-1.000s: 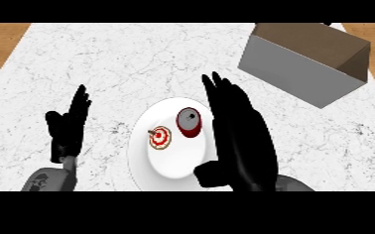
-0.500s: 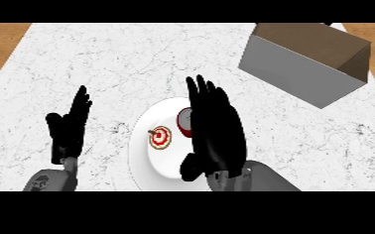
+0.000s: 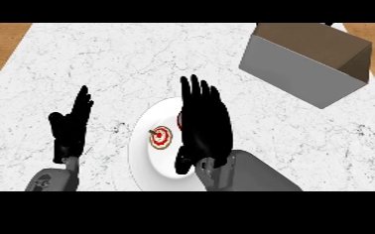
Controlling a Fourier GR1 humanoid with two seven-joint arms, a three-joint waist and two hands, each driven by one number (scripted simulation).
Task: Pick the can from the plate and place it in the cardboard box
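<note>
Can (image 3: 179, 121) is standing upright on the white plate (image 3: 150, 163), mostly hidden now under the right hand (image 3: 205, 126); only a dark red sliver is showing at the hand's left edge. A second ago that hand was sitting further right and the can's dark round end was showing plainly; since then the hand has been sliding left across the plate until it is covering the can. Its fingers are stretched out straight, pointing toward the counter's far edge, not yet curled round anything, so the can is not being held. A small red and white round item (image 3: 161, 137) is resting on the plate just left of the hand. The left hand (image 3: 71, 124) is resting open, fingers up, near the counter's left edge, unmoved. The cardboard box (image 3: 307, 64) is standing open at the far right corner of the counter (image 3: 110, 54), well apart from the plate. Judging by this, the grasp is about to be made; lifting and carrying are still to come.
</note>
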